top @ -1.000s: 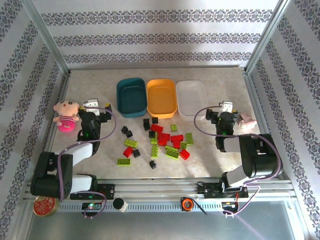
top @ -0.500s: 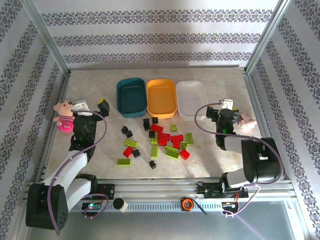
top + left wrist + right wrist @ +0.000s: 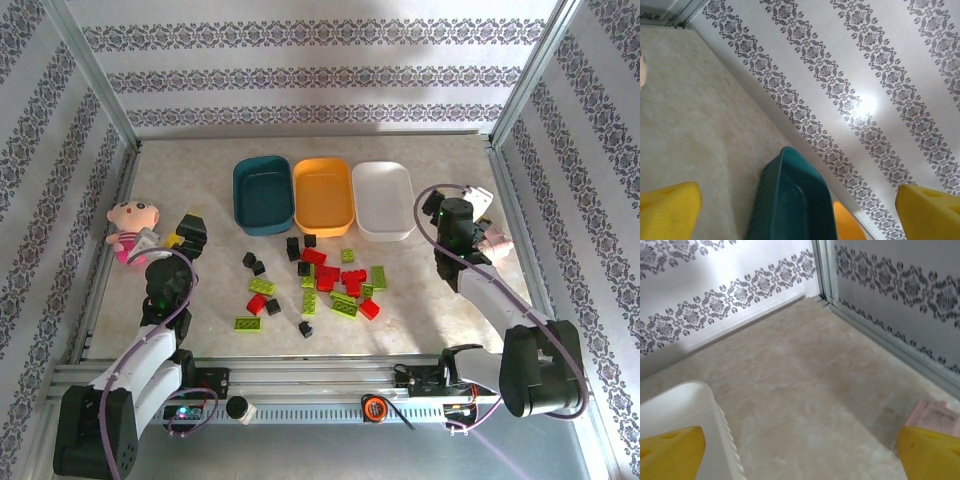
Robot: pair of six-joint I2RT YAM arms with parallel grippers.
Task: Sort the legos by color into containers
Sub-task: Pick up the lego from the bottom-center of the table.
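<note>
Beige tabletop (image 3: 215, 292) between legos (image 3: 327, 277) and doll (image 3: 130, 225)

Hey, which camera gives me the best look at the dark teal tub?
The top external view: the whole teal tub sits there, rim and empty floor clear. The left wrist view catches one end, cropped at the bottom edge. The right wrist view faces the white tub instead.

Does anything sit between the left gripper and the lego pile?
Nothing visible does. Bare table lies between the open left gripper and the legos; the pink doll sits on the gripper's other side.
</note>
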